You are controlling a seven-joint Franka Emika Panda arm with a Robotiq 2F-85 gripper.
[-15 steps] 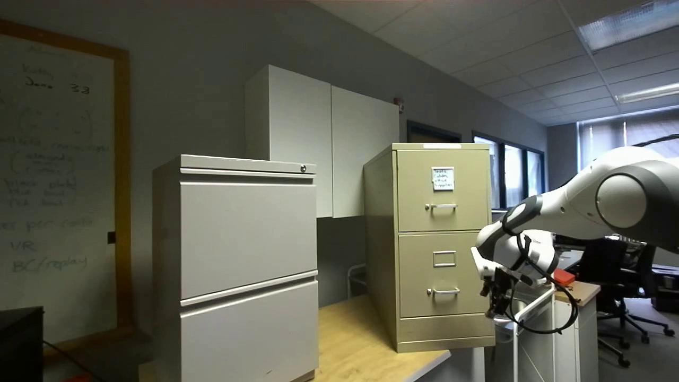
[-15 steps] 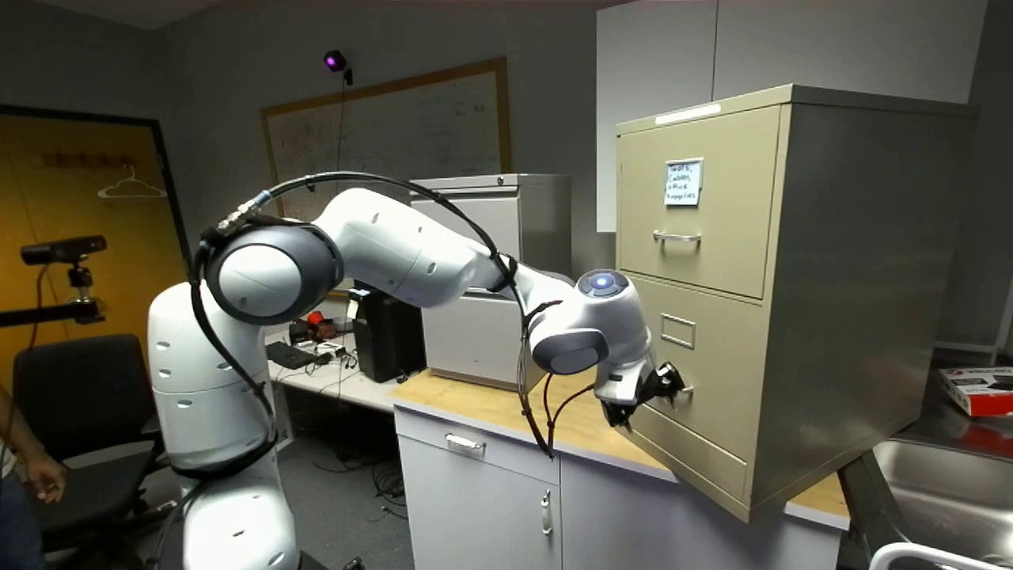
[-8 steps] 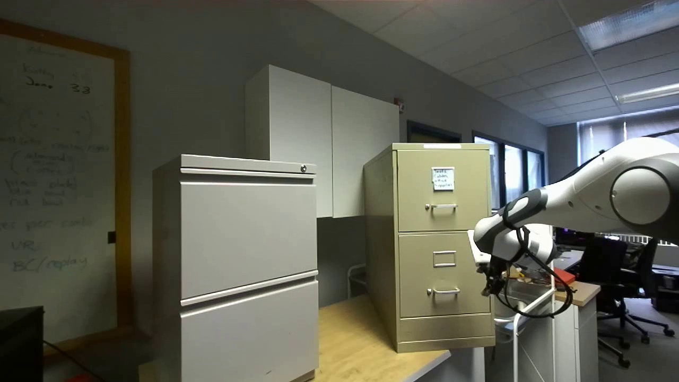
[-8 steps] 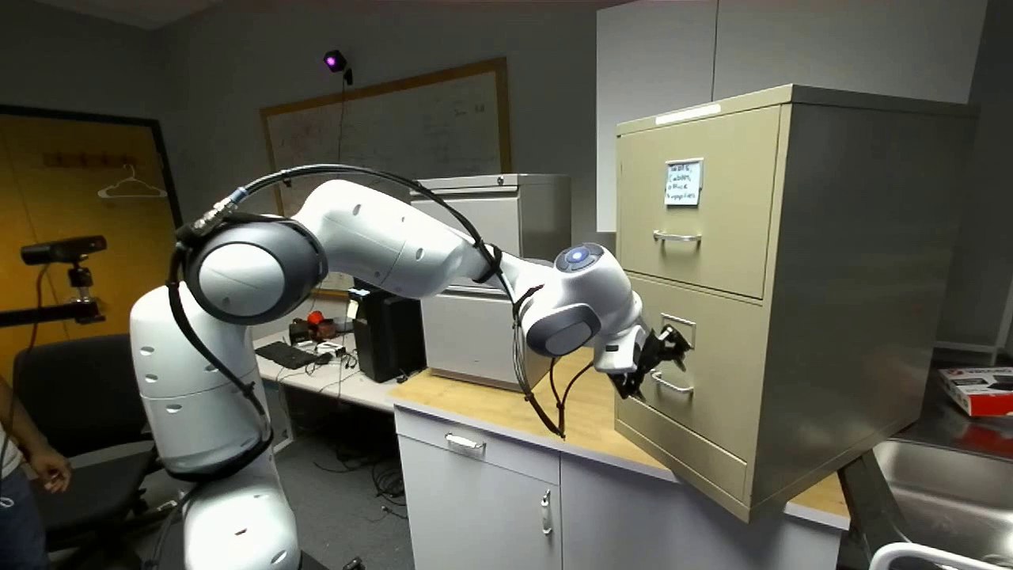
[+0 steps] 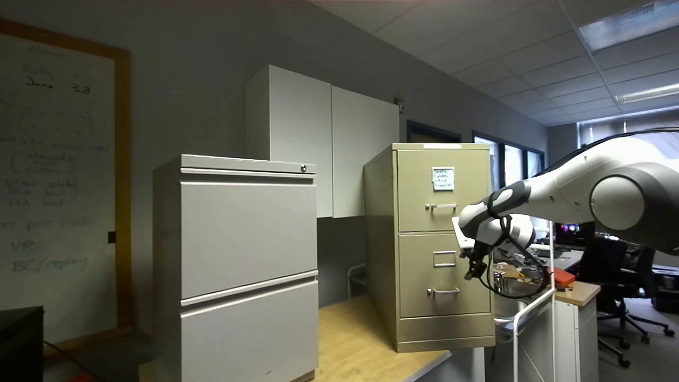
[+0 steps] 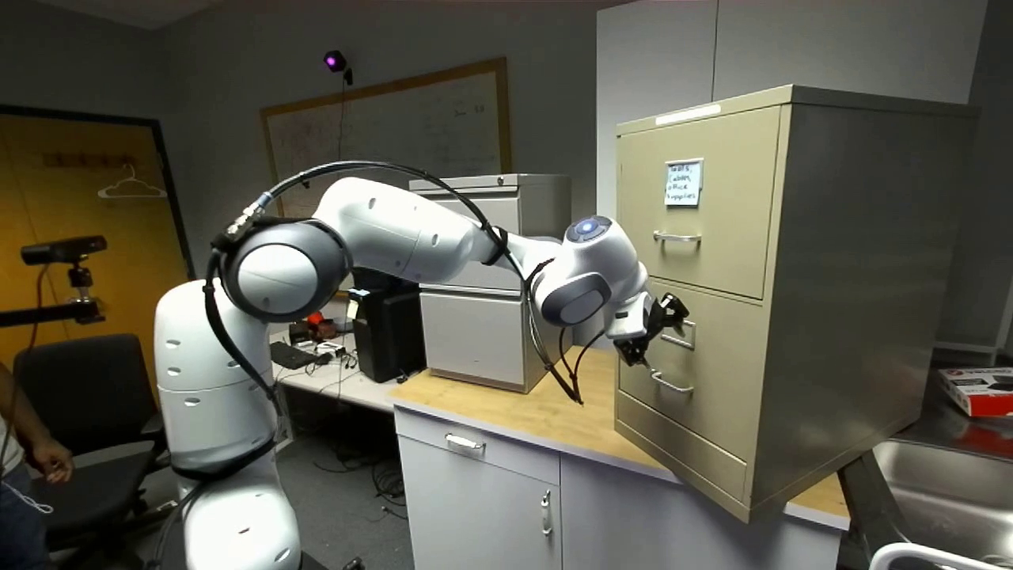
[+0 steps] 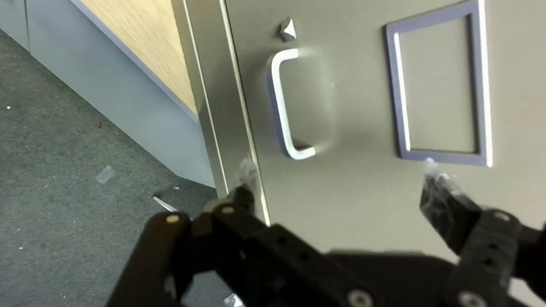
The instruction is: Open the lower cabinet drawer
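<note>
Beige lower drawer (image 7: pixel 354 106): closed, partly cropped in the wrist view. Gripper (image 7: pixel 339 167): fingers spread, released; obscures part of the label holder (image 6: pixel 687 336) in an exterior view.

In an exterior view, gripper (image 6: pixel 665 342) hides part of the label holder (image 6: pixel 689 336) on the lower drawer (image 6: pixel 724 396) of the tan filing cabinet (image 6: pixel 863 277). Red-and-white box (image 6: pixel 977 390) right of it runs off the edge. Whiteboard (image 5: pixel 58 212) left of it's cut off, writing (image 5: pixel 45 156) mostly too faint. Wrist view, fingertips (image 7: pixel 443 189) in front of it are kinda blurry.
</note>
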